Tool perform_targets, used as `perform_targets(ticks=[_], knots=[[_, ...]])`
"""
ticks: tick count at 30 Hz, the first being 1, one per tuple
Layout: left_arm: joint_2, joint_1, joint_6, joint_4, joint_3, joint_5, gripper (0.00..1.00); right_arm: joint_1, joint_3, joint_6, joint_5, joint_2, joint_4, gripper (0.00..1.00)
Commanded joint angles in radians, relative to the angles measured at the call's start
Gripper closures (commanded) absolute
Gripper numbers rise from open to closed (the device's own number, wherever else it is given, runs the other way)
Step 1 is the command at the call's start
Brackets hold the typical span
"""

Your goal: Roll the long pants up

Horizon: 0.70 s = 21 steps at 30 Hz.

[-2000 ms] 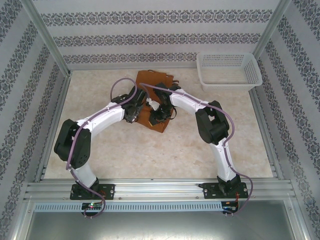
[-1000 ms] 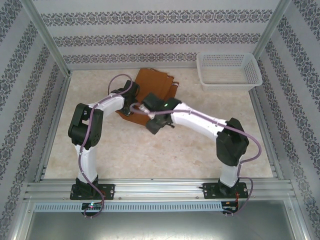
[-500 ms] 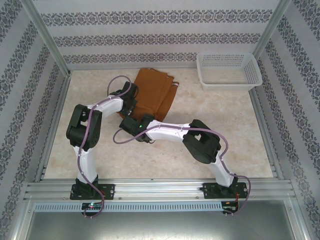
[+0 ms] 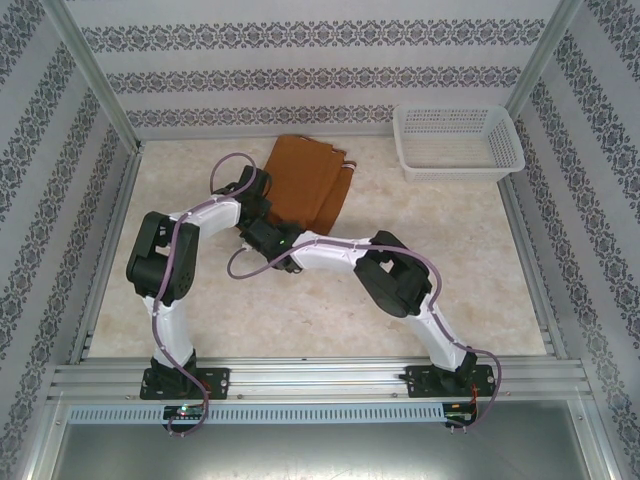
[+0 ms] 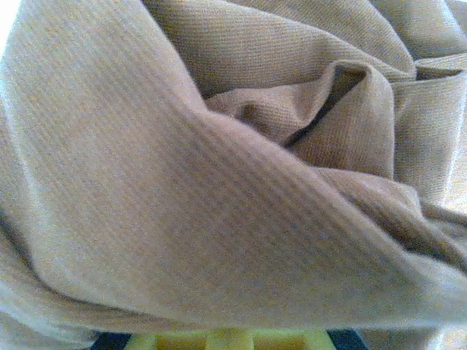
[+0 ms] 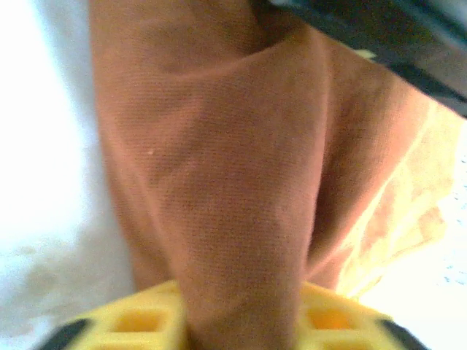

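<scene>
Pants [image 4: 312,185] lying flattened at far centre of worktop [image 4: 330,300], well left of basket [image 4: 458,140]. Right end effector [image 4: 262,232] at near-left corner of pants, closing on a fold of cloth. Left end effector [image 4: 252,200] at left edge, smothered in fabric; jaws shut.

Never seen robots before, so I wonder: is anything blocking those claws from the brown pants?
Nothing visible does. The left gripper and right gripper are at the long pants' near-left corner, with fabric lying between the right one's fingers.
</scene>
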Motion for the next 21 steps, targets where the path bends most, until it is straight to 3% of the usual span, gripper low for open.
perform_targets(ticks=[1,3,4,6,7,16,21], knots=[[-0.067,-0.019,-0.021,-0.15,-0.057,0.059,1.0,-0.107,0.025,0.125,-0.081,0.037,-0.088,1.0],[-0.09,-0.019,-0.022,-0.139,-0.065,0.059,0.99,-0.114,0.02,0.161,-0.119,0.022,-0.116,1.0],[-0.103,-0.016,-0.02,-0.14,-0.062,0.059,0.79,-0.118,0.017,0.186,-0.142,0.011,-0.131,1.0],[-0.133,-0.015,-0.011,-0.161,-0.05,0.042,0.17,-0.131,0.009,0.238,-0.203,-0.018,-0.162,1.0],[-0.153,-0.016,-0.003,-0.178,-0.041,0.028,0.0,-0.137,-0.003,0.261,-0.23,-0.038,-0.164,1.0],[-0.306,-0.015,0.004,-0.196,-0.149,0.005,0.0,-0.211,-0.021,0.397,-0.445,-0.146,-0.236,1.0],[-0.373,-0.016,-0.033,-0.168,-0.238,0.047,0.0,-0.225,-0.003,0.382,-0.45,-0.135,-0.275,1.0]])
